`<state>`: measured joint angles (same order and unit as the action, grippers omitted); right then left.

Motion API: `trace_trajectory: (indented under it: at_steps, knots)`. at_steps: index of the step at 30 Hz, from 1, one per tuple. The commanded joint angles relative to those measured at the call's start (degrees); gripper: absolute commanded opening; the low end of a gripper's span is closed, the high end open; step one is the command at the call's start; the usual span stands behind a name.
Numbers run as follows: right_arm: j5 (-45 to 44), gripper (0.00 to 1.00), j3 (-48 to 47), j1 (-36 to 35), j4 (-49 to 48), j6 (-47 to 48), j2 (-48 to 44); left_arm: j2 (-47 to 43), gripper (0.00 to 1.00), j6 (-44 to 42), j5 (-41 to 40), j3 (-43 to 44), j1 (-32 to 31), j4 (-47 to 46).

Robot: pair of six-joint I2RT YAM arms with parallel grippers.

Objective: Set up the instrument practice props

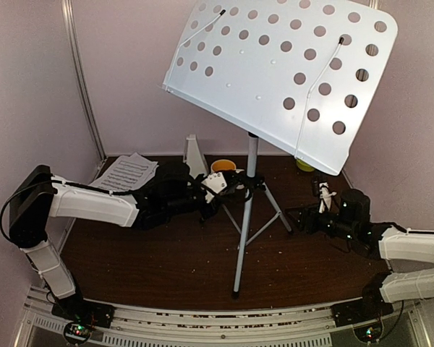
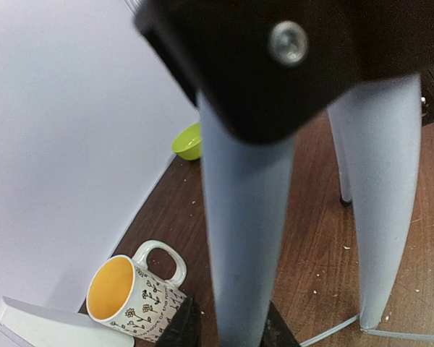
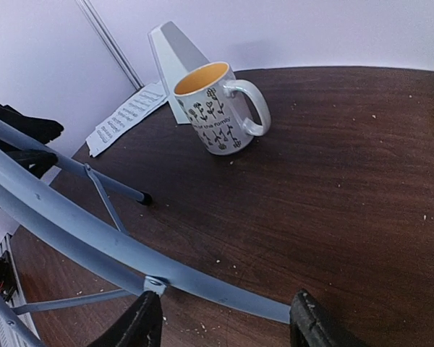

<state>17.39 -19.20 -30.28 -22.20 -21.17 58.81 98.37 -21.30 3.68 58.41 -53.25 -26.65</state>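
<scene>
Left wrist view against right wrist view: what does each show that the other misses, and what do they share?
Only the left wrist: the stand's black hub with its screw, seen close up and blurred.
Only the right wrist: the sheet-music pages lying near the wall.
Both: the grey tripod legs, the patterned mug, the white metronome beside it, the green bowl (only its edge in the right wrist view) and the brown table.

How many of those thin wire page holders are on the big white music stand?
2. One wire holder runs along the music stand's upper left corner; the other runs down its right side. None appear hidden from this view.
</scene>
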Motion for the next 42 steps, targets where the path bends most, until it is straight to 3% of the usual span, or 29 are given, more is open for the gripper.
trace_trajectory:
  at_steps: [1, 16, 28, 42]
  knots:
    - [-3.50, 0.59, 1.79, -1.21, 1.24, -3.83, 0.43, -0.94, 0.25, 0.29, -3.06, -0.51, 1.05, -3.66]
    - [-11.36, 0.50, -1.80, -4.09, 5.09, -2.22, 8.92, -1.68, 0.19, -0.41, -5.28, -1.37, 1.05, -4.37]
    - [-15.67, 0.43, -13.43, -3.67, 3.75, -0.09, 21.79, -2.28, 0.14, -1.45, -8.43, -3.14, 1.05, -5.77]
    - [-12.86, 0.41, -29.89, -0.64, 5.73, 1.78, 35.21, -2.92, 0.14, -0.13, -12.45, -4.83, 1.05, -6.60]
